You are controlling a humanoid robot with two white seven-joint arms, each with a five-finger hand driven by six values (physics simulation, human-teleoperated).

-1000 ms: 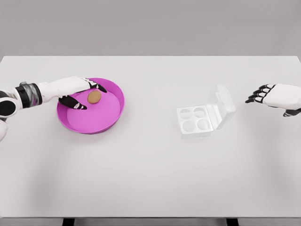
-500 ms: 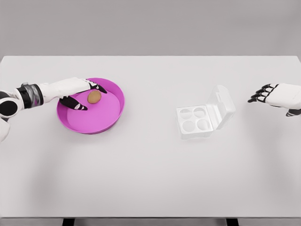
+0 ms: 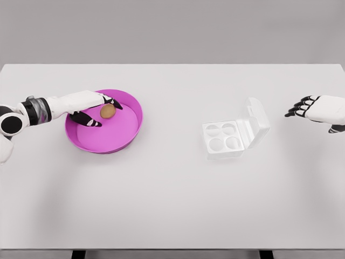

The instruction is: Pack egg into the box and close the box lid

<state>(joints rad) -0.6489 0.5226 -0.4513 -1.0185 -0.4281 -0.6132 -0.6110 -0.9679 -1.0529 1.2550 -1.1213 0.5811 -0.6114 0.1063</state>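
With the left hand reaching from the left edge into the shallow round magenta bowl, small brown egg seen lying inside that bowl, toward its back. Black-tipped fingers curved over the top of the egg, thumb below and to its left; fingers set close around the egg, but firm grasp versus mere contact not resolvable from the head view, so closure recorded as undetermined. Egg not lifted clear of the bowl as far as visible. Clear plastic 4-cup egg box placed right of centre on the flat white table, well apart from the bowl; all 4 round cups showing, none occupied. Transparent hinged lid standing open, tilted up and back from the right side of the box tray. Right hand held at the far right edge, above the table, well to the right of the box; fingers loosely spread, pointing left, holding nothing.
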